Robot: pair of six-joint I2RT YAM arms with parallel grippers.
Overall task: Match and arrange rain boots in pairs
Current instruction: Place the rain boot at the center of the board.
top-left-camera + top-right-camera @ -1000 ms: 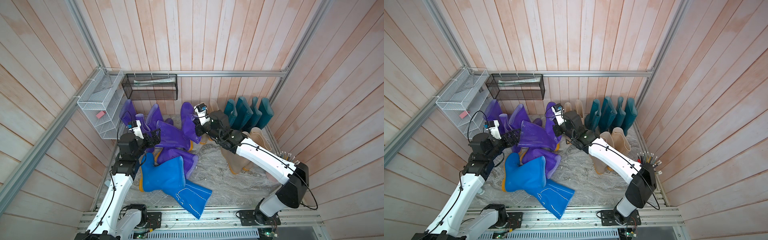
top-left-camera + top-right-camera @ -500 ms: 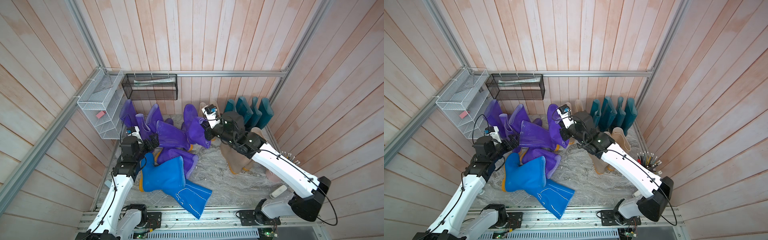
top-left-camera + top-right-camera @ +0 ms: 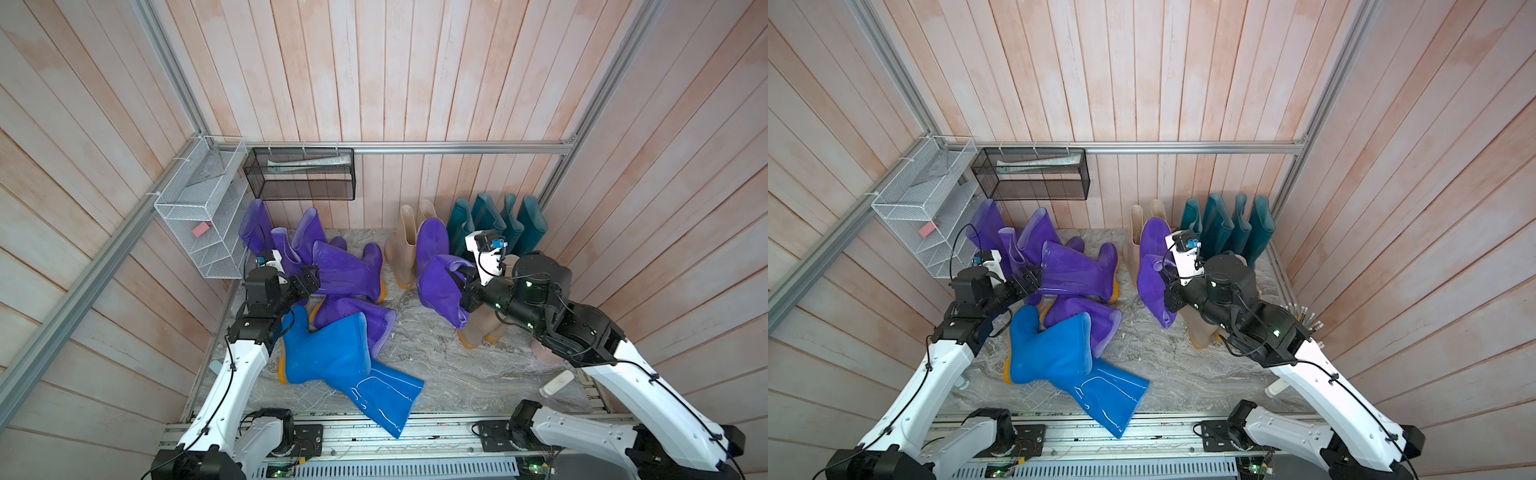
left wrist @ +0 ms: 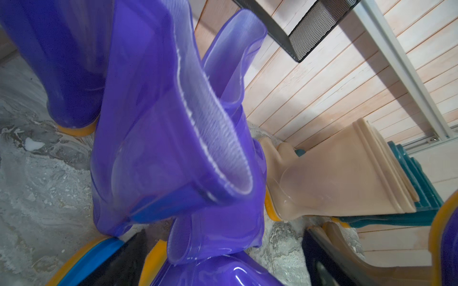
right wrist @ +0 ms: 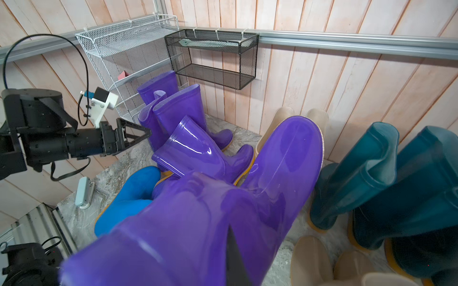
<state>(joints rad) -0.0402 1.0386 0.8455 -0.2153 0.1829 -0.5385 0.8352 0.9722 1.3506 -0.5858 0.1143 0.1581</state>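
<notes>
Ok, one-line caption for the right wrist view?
Gripped glossy purple rubber boot fills foreground; open left hand faces a toppled purple boot; dark teal boots upright.

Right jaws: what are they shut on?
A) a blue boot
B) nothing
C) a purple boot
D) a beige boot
C: in both top views the right jaws pinch the shaft opening of a purple boot, and the right wrist view is filled by that same boot; the blue boots lie on the floor by the left arm.
</notes>
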